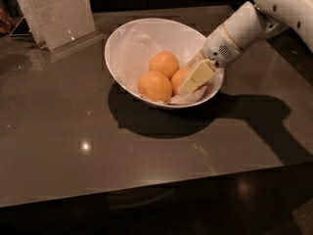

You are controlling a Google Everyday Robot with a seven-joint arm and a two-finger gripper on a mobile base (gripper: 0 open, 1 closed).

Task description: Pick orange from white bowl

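On glossy dark table (73,131), white bowl (117,53); pincer (190,83) at orange (178,77) inside, grip unclear.

Dark glossy table (73,131) bearing the white bowl (122,43); acrylic sign stand (58,13) behind-left of bowl; gripper (190,80) inside bowl's right side.
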